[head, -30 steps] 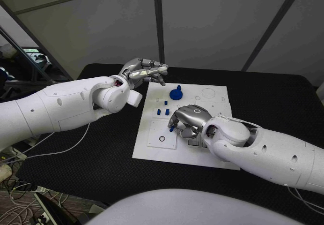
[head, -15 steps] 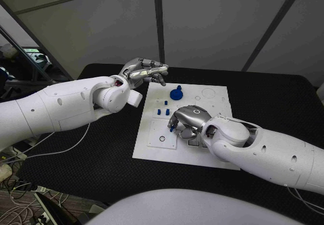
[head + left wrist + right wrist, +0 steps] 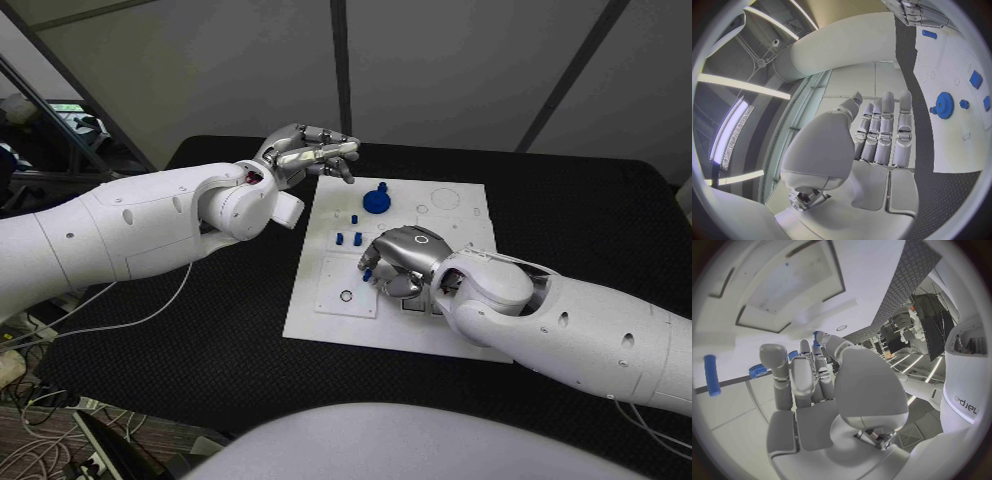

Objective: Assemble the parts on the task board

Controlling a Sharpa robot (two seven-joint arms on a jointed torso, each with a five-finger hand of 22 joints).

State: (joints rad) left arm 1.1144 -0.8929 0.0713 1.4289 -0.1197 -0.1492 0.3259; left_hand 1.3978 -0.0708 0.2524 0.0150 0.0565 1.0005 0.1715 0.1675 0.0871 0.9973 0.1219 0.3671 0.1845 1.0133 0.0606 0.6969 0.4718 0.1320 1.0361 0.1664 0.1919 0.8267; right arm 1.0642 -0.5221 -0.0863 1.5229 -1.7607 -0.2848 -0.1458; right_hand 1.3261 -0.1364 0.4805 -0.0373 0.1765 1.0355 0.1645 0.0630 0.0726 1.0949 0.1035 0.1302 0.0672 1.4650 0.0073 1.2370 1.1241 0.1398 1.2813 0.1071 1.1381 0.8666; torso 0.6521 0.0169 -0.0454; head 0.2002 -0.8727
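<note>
White board (image 3: 325,320) sitting on a black desk (image 3: 577,220), and up close that desk carries a fine woven, mesh-like pattern (image 3: 942,200). On the board there's a bright blue gear (image 3: 376,199), toothed edge plain to see, same strong blue in the wrist view (image 3: 944,105). Small blue pegs (image 3: 348,238) just beside it, same shade. A blue cylinder (image 3: 711,375) shows against the white plate. Left robot hand (image 3: 307,150), silver metal with pale finger segments, on a glossy white arm (image 3: 130,225). Right robot hand (image 3: 401,255), silver too, with a touch of blue at its fingertips. Thin dark outlines, circles and rectangles, marked on the board's white surface.
</note>
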